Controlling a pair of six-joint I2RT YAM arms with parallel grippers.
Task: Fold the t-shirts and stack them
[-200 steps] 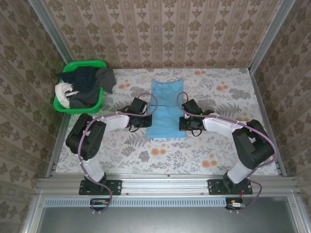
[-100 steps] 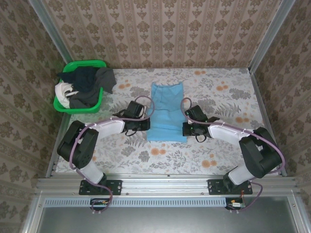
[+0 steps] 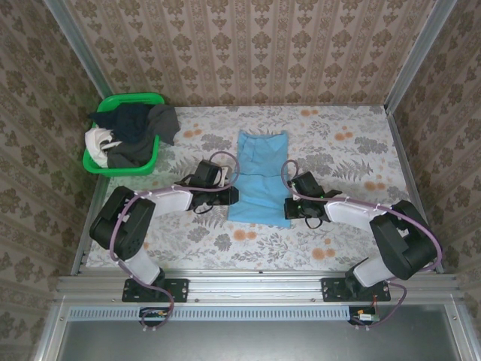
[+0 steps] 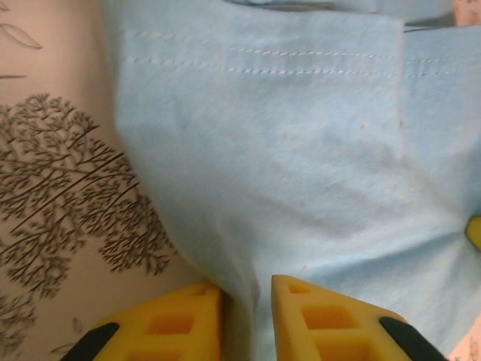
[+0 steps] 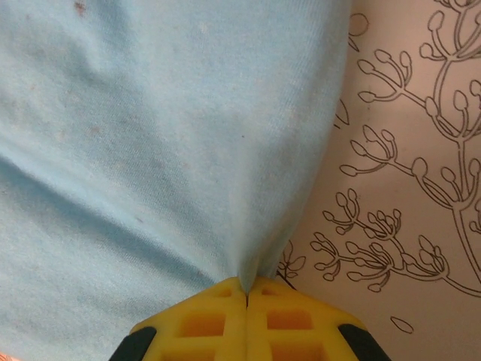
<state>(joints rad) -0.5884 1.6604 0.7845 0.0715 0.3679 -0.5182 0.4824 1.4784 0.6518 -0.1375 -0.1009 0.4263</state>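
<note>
A light blue t-shirt [image 3: 259,177] lies folded into a long narrow strip in the middle of the table. Its stitched hem [image 4: 301,68] crosses the top of the left wrist view. My left gripper [image 3: 231,195] sits at the strip's near left edge. Its yellow fingers [image 4: 246,289] stand slightly apart, open, with a fold of blue cloth [image 4: 301,165] lying loose in the gap. My right gripper [image 3: 288,208] is at the near right edge, shut on a pinch of the same cloth [image 5: 150,135], which gathers into the closed fingertips [image 5: 246,284].
A green basket [image 3: 124,100] at the back left holds a heap of black, grey and white shirts [image 3: 131,134]. The table wears a flowered cloth [image 3: 346,143]. Metal frame rails run along both sides and the near edge [image 3: 255,280].
Both grippers have moved toward the near edge, drawing the blue shirt's near end with them. The left jaws, shut before, have parted.
</note>
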